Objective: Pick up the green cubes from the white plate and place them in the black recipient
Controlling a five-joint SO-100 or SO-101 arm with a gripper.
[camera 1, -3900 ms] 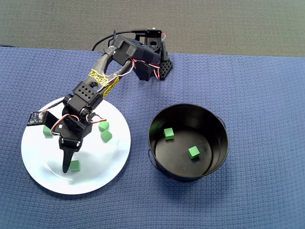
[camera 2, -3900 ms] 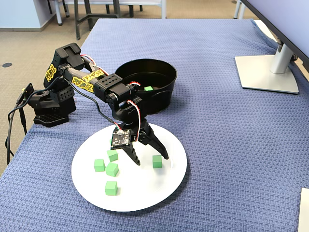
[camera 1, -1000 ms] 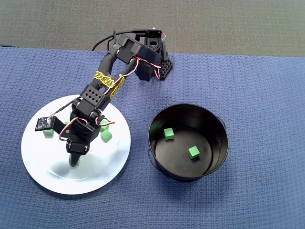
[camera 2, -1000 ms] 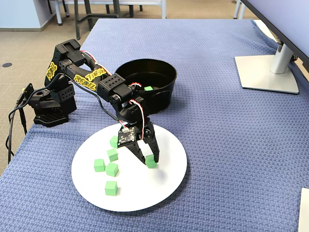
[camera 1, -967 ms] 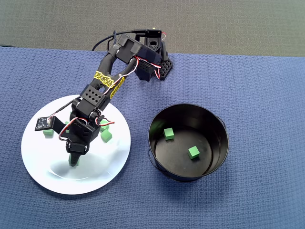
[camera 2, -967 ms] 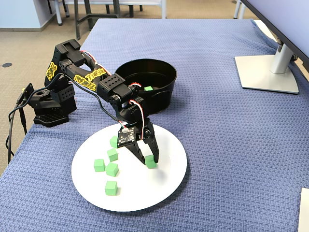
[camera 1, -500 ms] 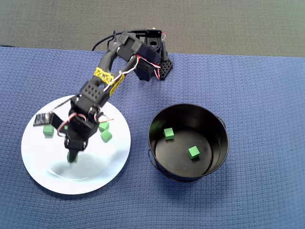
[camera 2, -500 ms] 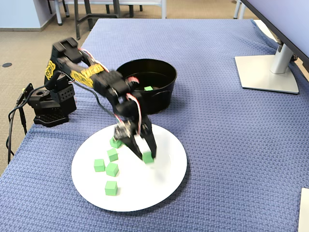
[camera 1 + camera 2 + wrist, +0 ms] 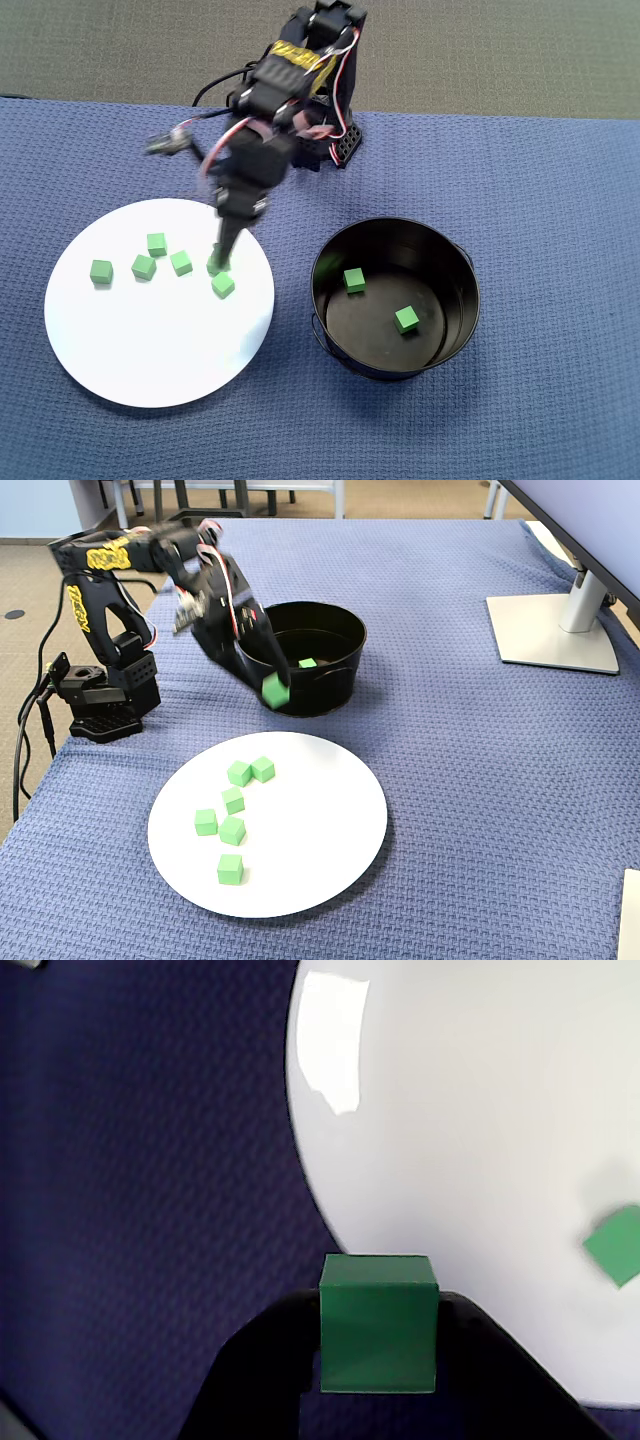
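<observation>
Gripper (image 9: pixel 275 692) clenches a green cube (image 9: pixel 378 1322) in the air beside the pot (image 9: pixel 335 685); releasing early could drop it on the cloth (image 9: pixel 480 780).

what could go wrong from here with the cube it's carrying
The gripper holds a green cube in the air, gripped only by two faces near the ends of the fingers; it might slip out and land on the blue cloth.

The black pot has tall straight walls, so a low carry could knock the cube or fingers against the rim.

Released high, the cube could bounce off the pot's hard bottom or the two cubes inside.
</observation>
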